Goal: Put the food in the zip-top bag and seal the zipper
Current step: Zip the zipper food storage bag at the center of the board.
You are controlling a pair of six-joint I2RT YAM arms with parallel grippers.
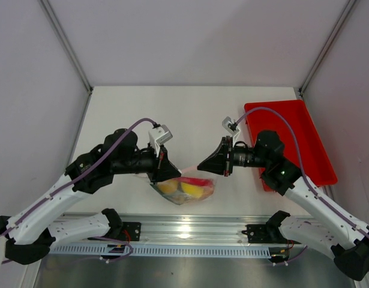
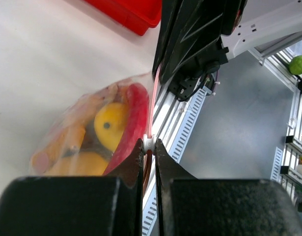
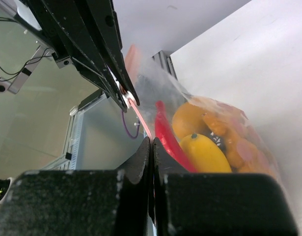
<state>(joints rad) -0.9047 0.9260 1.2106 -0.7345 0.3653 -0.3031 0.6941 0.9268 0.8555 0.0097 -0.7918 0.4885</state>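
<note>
Top view: the clear zip-top bag hangs between the two grippers at the 6 o'clock side of the white table, close to its near edge. Whether its bottom touches the surface cannot be told. The pink-red zipper runs along the bag's upper edge.

The left gripper holds the zipper's white slider and the right gripper the zipper's 3 o'clock end. The red tray lies at 3 o'clock, well apart from the bag.

Left wrist view: the left gripper's fingers are pressed almost together, pinching the zipper at a small white piece.

Right wrist view: the right gripper's fingers are closed flat on the same strip.

Inside the bag lie yellow toy fruits, a red chili just under the zipper, and orange pieces.
</note>
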